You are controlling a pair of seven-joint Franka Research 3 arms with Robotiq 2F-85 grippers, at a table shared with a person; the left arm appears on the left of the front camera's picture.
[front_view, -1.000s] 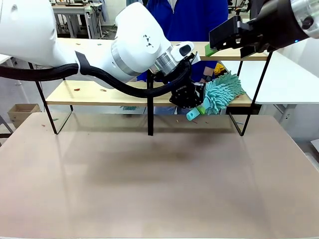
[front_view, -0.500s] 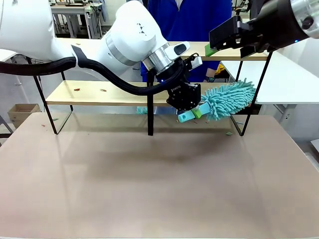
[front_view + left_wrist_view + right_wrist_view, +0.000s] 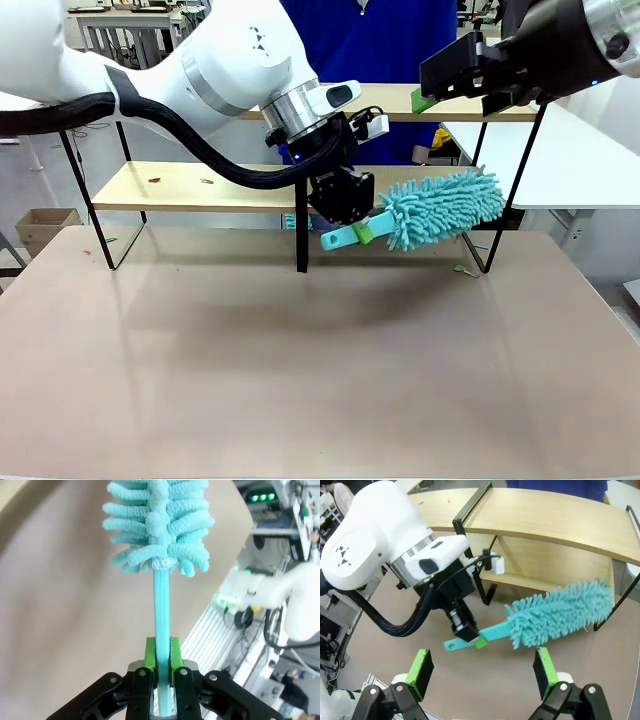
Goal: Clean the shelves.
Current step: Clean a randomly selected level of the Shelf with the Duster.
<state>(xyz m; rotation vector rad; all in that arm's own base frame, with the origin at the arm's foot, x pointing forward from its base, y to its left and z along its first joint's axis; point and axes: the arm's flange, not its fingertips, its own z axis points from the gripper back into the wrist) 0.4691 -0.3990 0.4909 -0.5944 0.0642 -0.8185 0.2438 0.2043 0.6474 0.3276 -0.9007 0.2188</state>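
**Left hand clamped on the duster, in front of the right half of the shelves**

Your left hand (image 3: 363,231) is closed tight on the flat handle of a teal duster (image 3: 440,208). In the left wrist view the green pads (image 3: 150,655) press the handle from both sides, and the fluffy head (image 3: 159,525) stands straight out beyond the fingertips. The butt of the handle pokes out a little on the other side of the grip.

In the front view the shelves (image 3: 190,187) stand at the far side of the tabletop (image 3: 300,390), nearly as wide as it is. The left hand hangs just right of the central black post (image 3: 301,245), in front of the lower board's front edge. From the hand the duster runs out to the right and slightly upward — its head lies across the right part of the lower board, ending near the right black leg. Whether the fibres touch the wood you cannot tell from these angles. The right wrist view puts the head (image 3: 560,612) on the near side of the shelves (image 3: 545,520), above the tabletop.

Your right hand (image 3: 440,88) hovers high by the right end of the upper board — fingers spread wide with nothing between them, as the right wrist view shows (image 3: 482,675).

A few small specks (image 3: 155,180) lie on the left part of the lower board.
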